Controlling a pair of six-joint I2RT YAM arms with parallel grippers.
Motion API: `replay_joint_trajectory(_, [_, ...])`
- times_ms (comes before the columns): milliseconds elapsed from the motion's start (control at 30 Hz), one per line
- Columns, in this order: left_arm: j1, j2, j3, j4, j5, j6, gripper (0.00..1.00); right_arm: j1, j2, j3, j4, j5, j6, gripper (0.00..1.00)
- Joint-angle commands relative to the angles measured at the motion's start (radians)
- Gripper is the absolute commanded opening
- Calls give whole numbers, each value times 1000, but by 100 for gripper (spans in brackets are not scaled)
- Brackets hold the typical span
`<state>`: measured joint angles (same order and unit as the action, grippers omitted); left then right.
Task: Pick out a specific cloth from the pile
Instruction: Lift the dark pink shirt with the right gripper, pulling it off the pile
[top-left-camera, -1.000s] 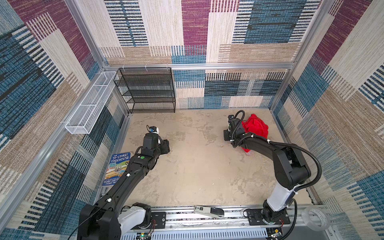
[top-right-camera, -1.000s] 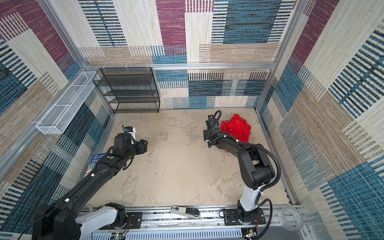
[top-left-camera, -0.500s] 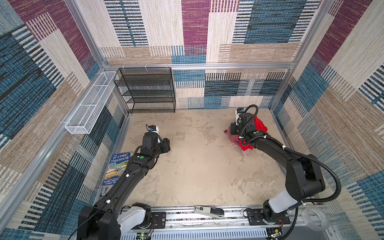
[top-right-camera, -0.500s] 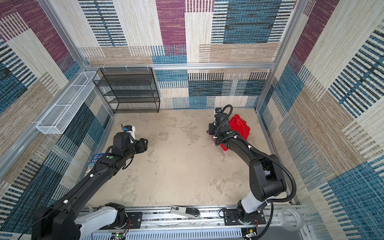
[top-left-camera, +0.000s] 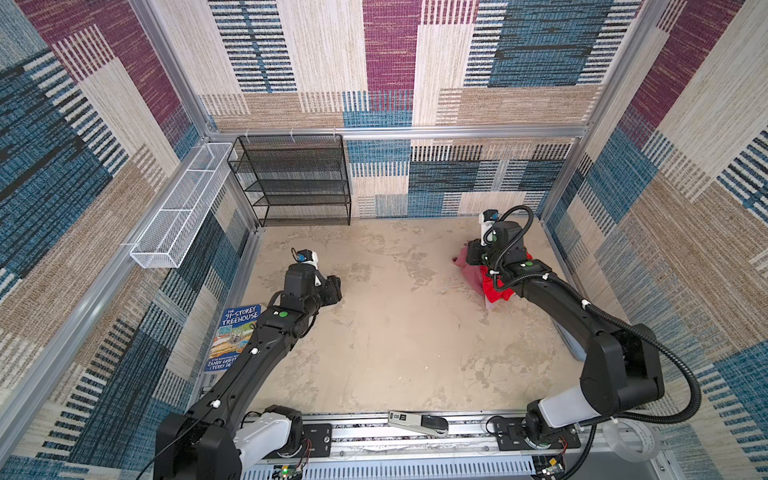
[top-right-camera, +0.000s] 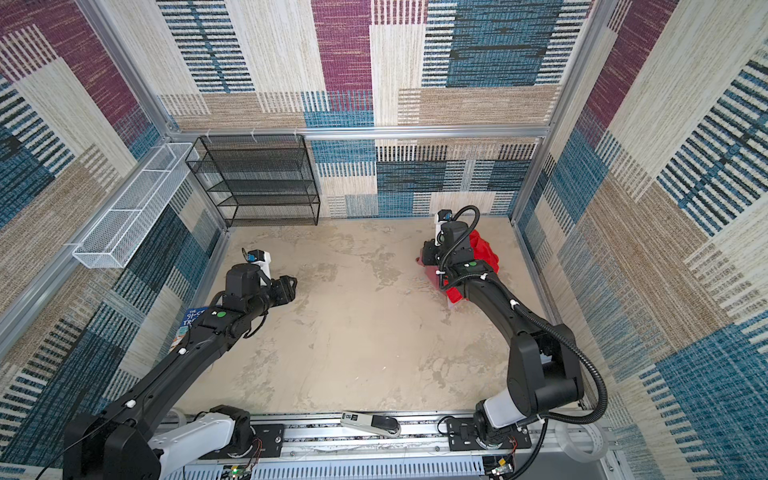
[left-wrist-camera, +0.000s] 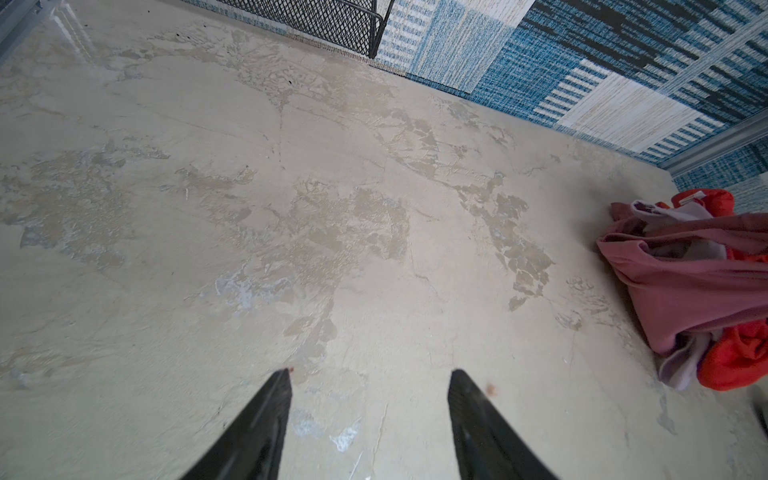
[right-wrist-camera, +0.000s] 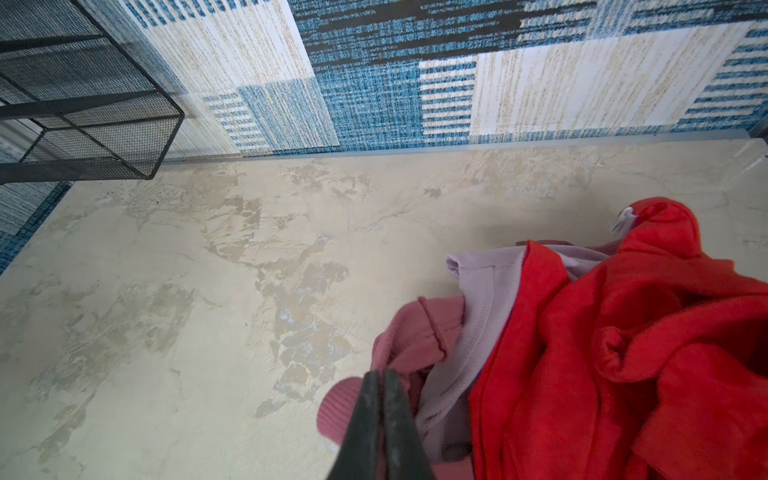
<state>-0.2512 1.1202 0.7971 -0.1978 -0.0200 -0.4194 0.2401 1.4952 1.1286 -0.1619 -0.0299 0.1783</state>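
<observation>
From the right wrist, shows up close the right tool clenched, its black fingers pressed flat together on a fold of the cloth, just beside a rolled, ribbed cuff. Lays bare the layering of the pile there: dusty rose at the edge, a pale lilac cloth with fine ribbing next to it, and a bright red cloth heaped in thick, soft folds over both.

Hides most of that in both top views, behind the right arm lying across the heap. Leaves only a rose flap of the cloth at the pile's left edge, on the right of the table towards its far corner.

From the left wrist, gives the side of the cloth instead: a smooth sheet drawn taut and sagging like a sling, with lilac and red poking out below. Shows the left tool released too, tapered black fingers well apart over bare table, nothing between them.

From above, takes in the black mesh shelf against the back wall, the white wire basket on the left wall and a book at the table's left edge, beside the left arm. Table matte beige, mottled with flaky darker patches like worn plaster; walls woven in striped patchwork.
</observation>
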Motion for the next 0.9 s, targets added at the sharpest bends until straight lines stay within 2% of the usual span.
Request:
replay_joint_trajectory(0, [0,-4,12,-2,26,-22,64,-7,-19,16,29,-47,19,0])
replay_joint_trajectory(867, [0,-57,27,-39,15,-19,64,-58,-43,114,28,-171,43,0])
